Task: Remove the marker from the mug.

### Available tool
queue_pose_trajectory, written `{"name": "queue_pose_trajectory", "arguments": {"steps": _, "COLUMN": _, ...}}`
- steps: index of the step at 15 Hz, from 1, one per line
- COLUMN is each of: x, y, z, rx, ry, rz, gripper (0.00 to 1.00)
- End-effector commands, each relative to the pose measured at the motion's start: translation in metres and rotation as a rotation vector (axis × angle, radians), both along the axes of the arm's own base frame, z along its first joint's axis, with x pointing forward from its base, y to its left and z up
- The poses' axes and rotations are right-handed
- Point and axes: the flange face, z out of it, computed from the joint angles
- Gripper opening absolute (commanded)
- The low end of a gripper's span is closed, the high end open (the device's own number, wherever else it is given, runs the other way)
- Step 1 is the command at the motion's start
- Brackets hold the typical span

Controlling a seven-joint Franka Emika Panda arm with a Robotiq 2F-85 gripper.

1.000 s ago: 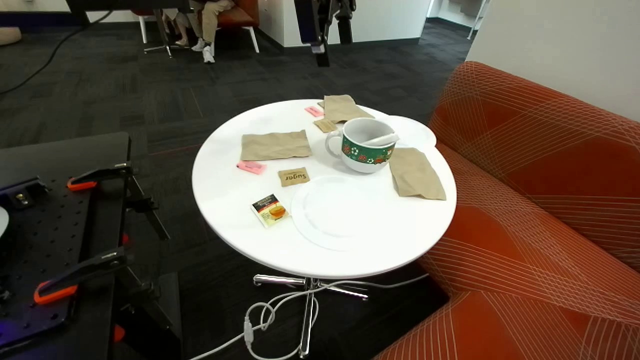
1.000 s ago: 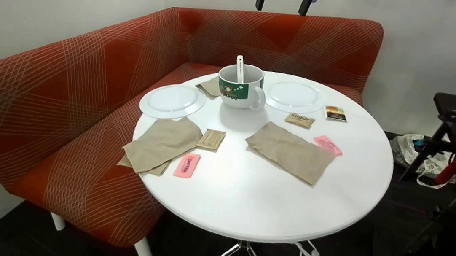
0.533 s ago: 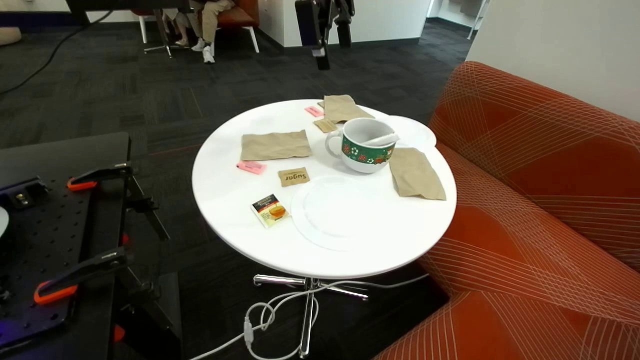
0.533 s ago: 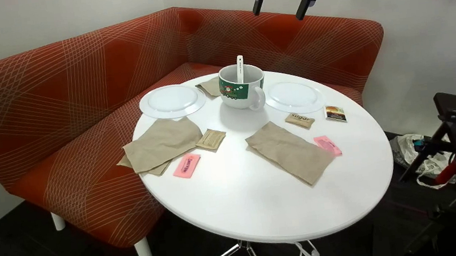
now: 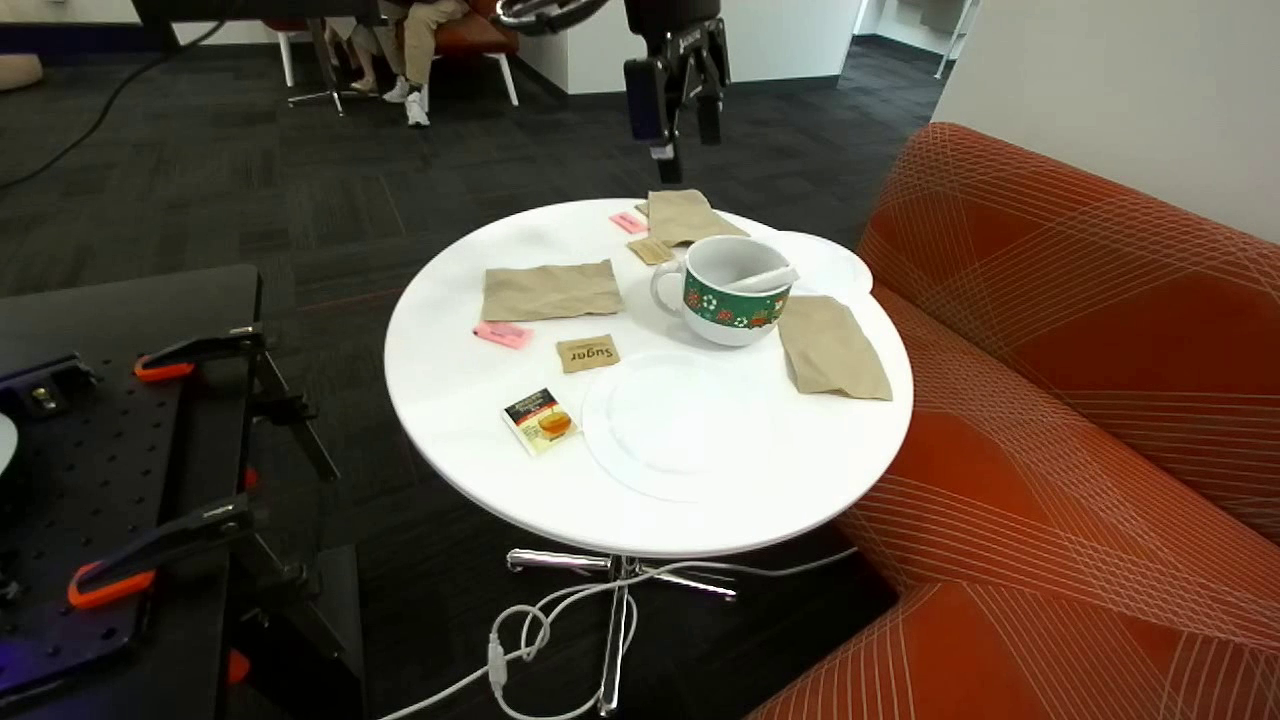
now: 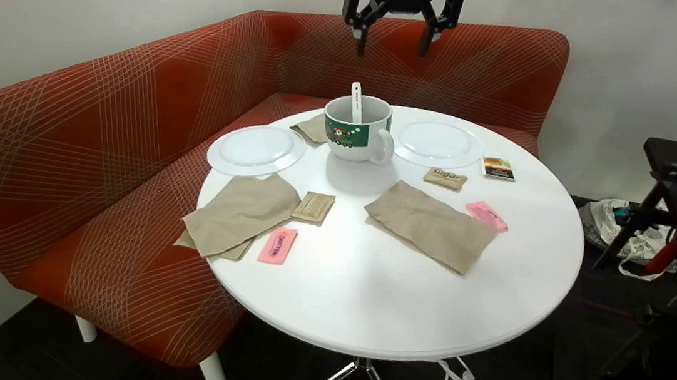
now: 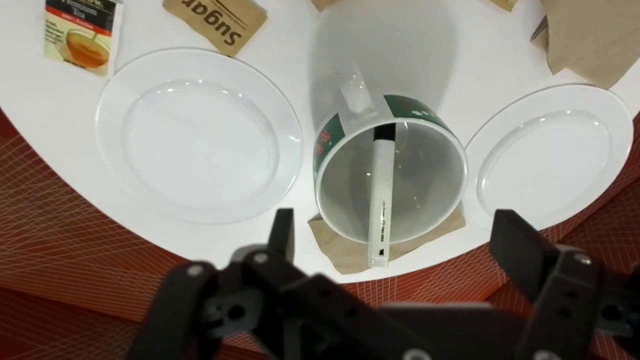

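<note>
A white marker (image 7: 382, 195) leans in a wide, green-printed mug (image 6: 350, 137) — black end down inside, pale end sticking out past the rim. The mug stands upright on a round white worktop (image 6: 338, 303); the black claw (image 6: 393, 50) hangs higher up, spread wide.

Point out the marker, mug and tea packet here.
Marker (image 7: 382, 197), in the wrist view: middle of its white barrel.
Mug (image 5: 735, 308), in an exterior view: green printed band on its outside.
Tea packet (image 5: 540, 421), in an exterior view: its printed face.
</note>
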Motion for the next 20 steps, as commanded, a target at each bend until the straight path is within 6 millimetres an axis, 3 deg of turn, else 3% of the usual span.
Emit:
{"name": "queue_pose_trajectory", "arguments": {"steps": 1, "x": 0.024, "y": -0.007, "z": -0.016, "rx": -0.023, "ry": 0.021, "rz": -0.007, "gripper": 1.0}}
{"name": "queue_pose_trajectory", "arguments": {"steps": 8, "x": 0.052, "y": -0.026, "z": -0.051, "rx": -0.044, "ry": 0.06, "rz": 0.016, "gripper": 1.0}}
{"name": "queue_pose_trajectory", "arguments": {"steps": 15, "x": 0.062, "y": -0.023, "z": -0.08, "rx": -0.042, "ry": 0.112, "rz": 0.036, "gripper": 1.0}}
{"name": "queue_pose_trajectory", "arguments": {"steps": 20, "x": 0.067, "y": -0.022, "z": -0.088, "rx": -0.04, "ry": 0.126, "rz": 0.037, "gripper": 1.0}}
